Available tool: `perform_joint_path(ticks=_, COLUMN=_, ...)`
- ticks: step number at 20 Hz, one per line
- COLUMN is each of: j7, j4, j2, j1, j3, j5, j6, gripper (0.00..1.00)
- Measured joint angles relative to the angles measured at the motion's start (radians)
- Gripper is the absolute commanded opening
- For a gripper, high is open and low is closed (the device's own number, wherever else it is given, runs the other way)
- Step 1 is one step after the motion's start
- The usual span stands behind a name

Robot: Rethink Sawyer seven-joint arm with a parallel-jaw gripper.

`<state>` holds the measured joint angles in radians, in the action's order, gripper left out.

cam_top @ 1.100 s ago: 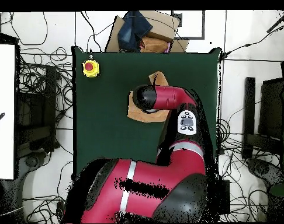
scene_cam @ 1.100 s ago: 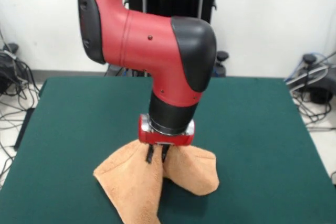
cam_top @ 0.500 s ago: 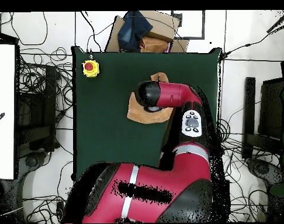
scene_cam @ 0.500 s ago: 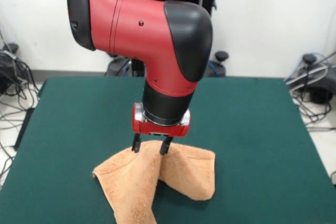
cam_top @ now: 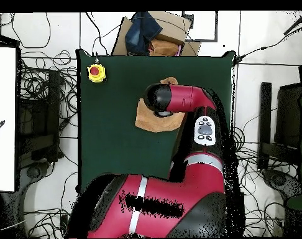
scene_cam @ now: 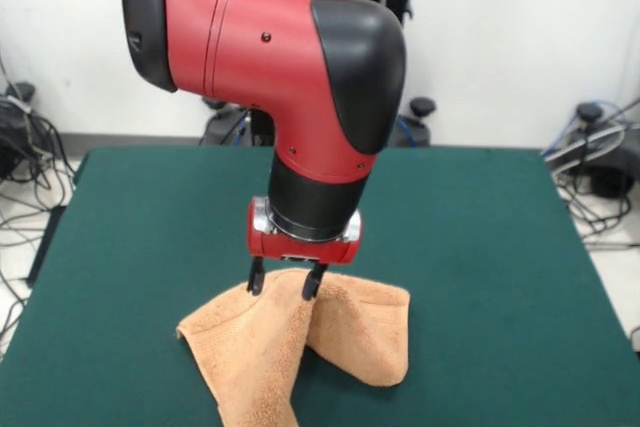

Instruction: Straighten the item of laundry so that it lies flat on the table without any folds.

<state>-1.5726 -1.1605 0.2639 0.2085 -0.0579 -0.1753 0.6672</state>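
Observation:
The item of laundry is a peach-orange towel, bunched into a raised ridge with two flaps spreading down to the table near its front edge. My gripper hangs right over the ridge, open, with one finger on each side of the ridge top. In the overhead view the towel shows partly under the arm's wrist, which hides the gripper.
A yellow box with a red button sits at one table corner. A cardboard box with a dark blue bundle stands just beyond the table edge. Cables lie on the floor around the table.
The gripper has opened and risen a little off the towel, shifting slightly left in the front view. The towel's peak has stayed at about the same height.

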Motion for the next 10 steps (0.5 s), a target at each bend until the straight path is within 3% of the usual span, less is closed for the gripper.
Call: perform_joint_path(ticks=10, j7=0.0, j4=0.002, j2=-0.007, j1=-0.002, j3=0.0, j5=0.0, j6=-0.002, gripper=1.0)
